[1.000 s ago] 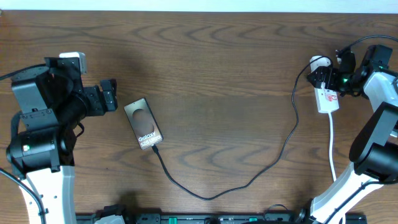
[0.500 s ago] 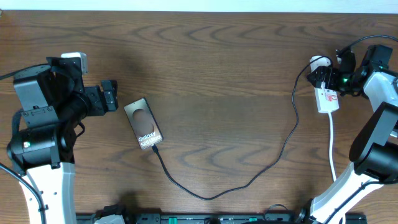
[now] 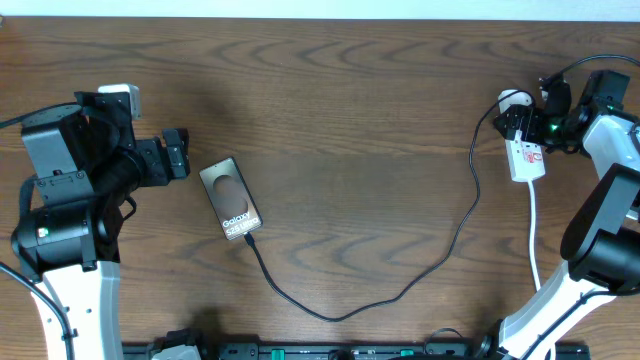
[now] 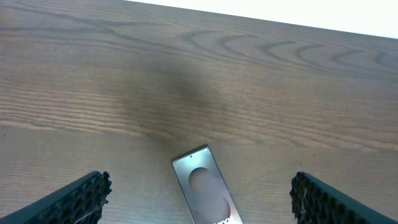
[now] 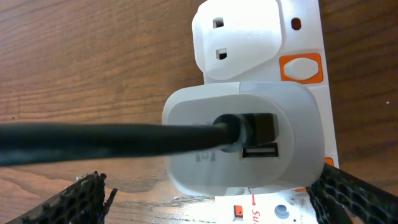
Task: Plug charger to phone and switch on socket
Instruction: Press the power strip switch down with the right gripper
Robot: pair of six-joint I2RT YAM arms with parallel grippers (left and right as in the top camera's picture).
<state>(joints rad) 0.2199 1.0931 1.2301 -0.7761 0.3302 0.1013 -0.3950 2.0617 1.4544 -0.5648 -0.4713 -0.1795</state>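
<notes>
The phone (image 3: 230,200) lies tilted on the wooden table, its lettering toward the front. It also shows in the left wrist view as the phone (image 4: 202,186), low between my fingers. My left gripper (image 3: 178,155) hovers open just left of it. The charger cable (image 3: 400,295) runs from the phone's near end in a long loop to the socket (image 3: 527,162). Whether its tip is seated in the phone cannot be made out. My right gripper (image 5: 211,199) is open, its fingers on either side of the white adapter (image 5: 242,137) plugged into the socket (image 5: 298,25). An orange switch (image 5: 301,67) sits beside the adapter.
The socket's white cord (image 3: 535,240) trails toward the front right beside the right arm's base (image 3: 590,250). The left arm's body (image 3: 60,200) stands at the left edge. A black rail (image 3: 330,352) lines the front edge.
The left arm's upper links have shifted very slightly. Both grippers, the phone and the cable stay where they were.
</notes>
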